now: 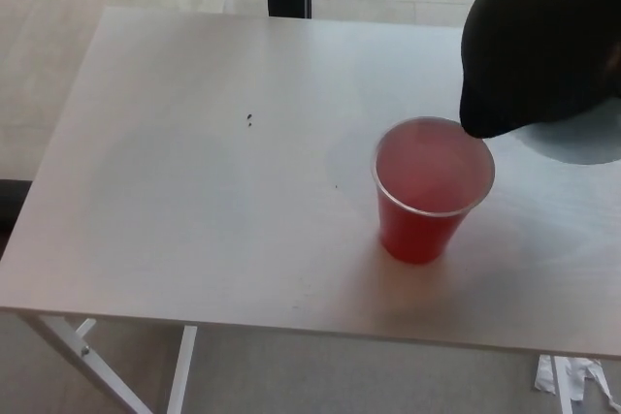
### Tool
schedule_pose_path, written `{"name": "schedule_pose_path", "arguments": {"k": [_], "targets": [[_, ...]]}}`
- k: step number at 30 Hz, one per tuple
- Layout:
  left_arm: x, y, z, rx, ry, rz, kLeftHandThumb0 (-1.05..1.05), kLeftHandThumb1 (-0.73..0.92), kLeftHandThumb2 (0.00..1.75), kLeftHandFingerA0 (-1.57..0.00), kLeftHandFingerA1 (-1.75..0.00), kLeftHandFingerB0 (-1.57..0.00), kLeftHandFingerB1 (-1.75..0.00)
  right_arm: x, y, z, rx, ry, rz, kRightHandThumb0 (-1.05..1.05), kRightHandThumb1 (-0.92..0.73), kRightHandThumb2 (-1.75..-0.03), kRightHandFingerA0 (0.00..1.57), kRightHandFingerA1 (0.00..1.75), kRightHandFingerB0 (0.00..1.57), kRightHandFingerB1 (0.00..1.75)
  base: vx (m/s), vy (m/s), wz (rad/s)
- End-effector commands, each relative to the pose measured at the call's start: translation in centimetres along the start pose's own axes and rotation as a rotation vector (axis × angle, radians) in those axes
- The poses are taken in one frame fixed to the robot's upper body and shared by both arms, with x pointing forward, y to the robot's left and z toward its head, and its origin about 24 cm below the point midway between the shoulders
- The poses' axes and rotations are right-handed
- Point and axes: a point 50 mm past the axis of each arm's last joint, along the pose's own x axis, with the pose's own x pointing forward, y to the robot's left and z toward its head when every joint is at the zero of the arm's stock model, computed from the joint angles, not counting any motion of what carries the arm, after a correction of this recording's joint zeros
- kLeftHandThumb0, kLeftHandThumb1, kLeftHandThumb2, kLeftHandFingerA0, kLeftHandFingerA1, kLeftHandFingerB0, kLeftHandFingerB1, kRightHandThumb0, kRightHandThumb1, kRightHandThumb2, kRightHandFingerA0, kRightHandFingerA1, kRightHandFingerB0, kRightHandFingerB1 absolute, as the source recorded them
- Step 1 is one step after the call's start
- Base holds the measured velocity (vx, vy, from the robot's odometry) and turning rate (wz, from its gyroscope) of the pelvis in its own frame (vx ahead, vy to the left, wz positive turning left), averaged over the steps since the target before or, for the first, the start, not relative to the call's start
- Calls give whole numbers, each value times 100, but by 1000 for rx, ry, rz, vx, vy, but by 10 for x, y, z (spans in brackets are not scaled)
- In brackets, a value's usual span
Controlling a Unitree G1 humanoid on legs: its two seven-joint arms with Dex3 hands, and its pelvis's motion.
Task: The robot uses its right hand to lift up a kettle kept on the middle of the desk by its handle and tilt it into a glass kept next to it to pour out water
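a black kettle (543, 41) is hanging tilted above the table (194, 201) near its right edge, its lowest dark tip reaching over the far right rim of a red plastic cup (429, 191). the cup is standing upright toward the table's front right. neither hand is showing, so what is holding the kettle cannot be told.

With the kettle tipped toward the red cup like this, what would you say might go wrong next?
The black kettle has its lowest edge just over the red cup's far rim, not its middle, so water may spill onto the table. The cup looks light; a touch from the kettle could knock it over.
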Motion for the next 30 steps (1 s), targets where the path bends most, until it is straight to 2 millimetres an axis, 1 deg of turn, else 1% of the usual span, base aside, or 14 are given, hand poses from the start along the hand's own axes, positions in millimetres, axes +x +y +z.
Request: {"name": "schedule_pose_path", "arguments": {"k": [1, 2, 3, 4, 9, 13, 14, 17, 18, 19, 23, 24, 25, 30], "targets": [[-2, 8, 5, -11, 4, 19, -81, 92, 67, -56, -50, -38, -40, 0, -16, -7, -68, 65, 3, -33, -62, -73, 88, 175, 73, 151, 0, 0, 0], [-2, 8, 5, -7, 0, 18, -80, 92, 67, -55, -51, -38, -40, 1, -16, -4, -77, 73, 20, -41, -49, -98, 115, 132, 90, 112, 0, 0, 0], [-2, 8, 5, -7, 0, 18, -80, 92, 67, -55, -51, -38, -40, 1, -16, -4, -78, 74, 22, -41, -49, -98, 115, 132, 90, 112, 0, 0, 0], [-2, 8, 6, -2, -4, 16, -81, 92, 68, -55, -52, -37, -42, 1, -16, -3, -83, 68, 17, -28, -57, -81, 95, 172, 80, 121, 0, 0, 0], [-2, 8, 7, 11, -8, 11, -81, 92, 70, -53, -50, -36, -41, 2, -17, 7, -119, 29, -1, -33, -50, -87, 94, 172, 82, 128, 0, 0, 0], [-2, 10, 8, 2, -9, 13, -80, 92, 68, -54, -52, -37, -41, 2, -14, 17, -131, -9, -48, -34, -51, -100, 98, 162, 86, 100, 0, 0, 0], [-2, 10, 8, 6, -11, 14, -79, 92, 68, -55, -52, -38, -41, 2, -14, 20, -107, 0, -40, -42, -62, -69, 97, 155, 86, 87, 0, 0, 0], [-2, 10, 9, 22, -11, 17, -79, 92, 70, -54, -50, -38, -41, 3, -18, 25, -119, 23, -24, -36, -56, -79, 99, 149, 86, 88, 0, 0, 0], [-2, 10, 9, 15, -15, 13, -81, 92, 68, -54, -51, -38, -41, 4, -21, 29, -154, 25, -37, -41, -59, -70, 96, 165, 86, 114, 0, 0, 0], [-2, 10, 11, 15, -17, 17, -80, 92, 68, -55, -51, -39, -42, 6, -24, 34, -162, 61, -10, -53, -50, -97, 123, 141, 95, 120, 0, 0, 0], [-1, 10, 12, 5, -16, 17, -81, 92, 68, -53, -51, -38, -42, 6, -30, 44, -155, 70, -8, -47, -51, -101, 123, 137, 93, 115, 0, 0, 0], [-1, 10, 13, 5, -16, 14, -80, 92, 68, -54, -52, -38, -42, 6, -31, 48, -159, 66, -7, -45, -50, -102, 122, 135, 96, 116, 0, 0, 0], [-1, 10, 13, 9, -19, 12, -80, 92, 69, -53, -52, -37, -42, 6, -33, 51, -154, 62, -9, -35, -60, -87, 114, 171, 76, 135, 0, 0, 0], [0, 10, 15, 21, -17, 12, -79, 92, 70, -53, -50, -37, -41, 3, -40, 70, -165, 59, 28, -39, -70, -81, 95, 169, 82, 118, 0, 0, 0]]}}
